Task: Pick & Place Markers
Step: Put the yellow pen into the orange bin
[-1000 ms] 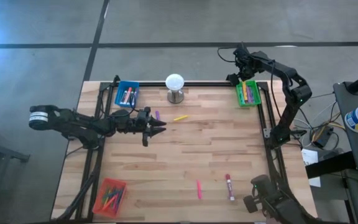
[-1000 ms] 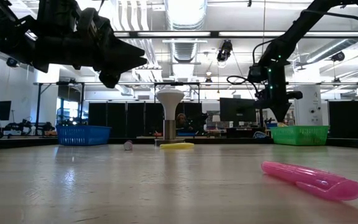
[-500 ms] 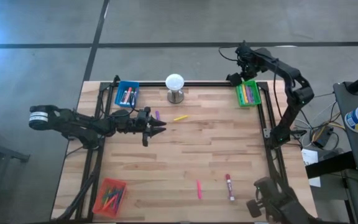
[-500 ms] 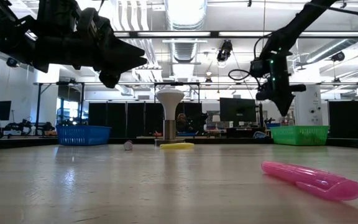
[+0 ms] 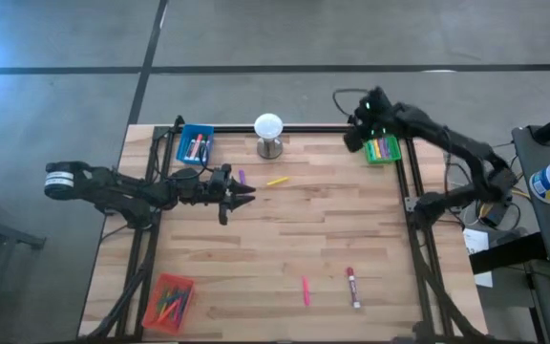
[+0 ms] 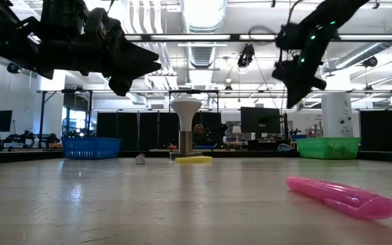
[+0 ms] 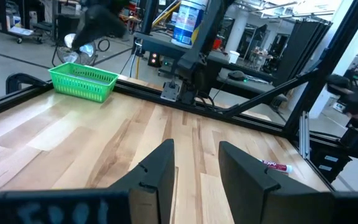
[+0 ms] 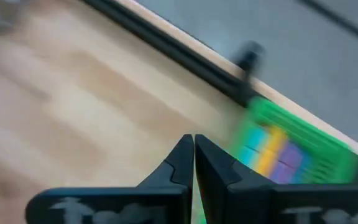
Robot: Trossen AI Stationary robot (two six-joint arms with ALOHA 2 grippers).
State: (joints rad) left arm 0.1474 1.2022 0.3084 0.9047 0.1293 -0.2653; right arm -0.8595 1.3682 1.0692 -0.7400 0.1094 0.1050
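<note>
Wooden planks make up the table point(image 5: 285, 239) seen from above. The left gripper point(image 5: 246, 194) hovers over the middle-left, fingers parted and empty, with a purple marker point(image 5: 242, 177) and a yellow marker point(image 5: 277, 181) just beyond it toward the far edge. A pink marker point(image 5: 306, 290) and a red-and-white marker point(image 5: 352, 287) lie near the front edge. The right gripper point(image 5: 355, 134) hangs by the green tray point(image 5: 383, 150) at the far right corner, pinched together on nothing.

From table height, the pink marker point(image 6: 341, 197) lies closest.

Past the left wrist's parted fingers point(image 7: 244, 177), the green tray point(image 7: 82, 81) sits far off.

The right wrist shows closed fingers point(image 8: 180, 162) above the tray's coloured markers point(image 8: 272, 152).
</note>
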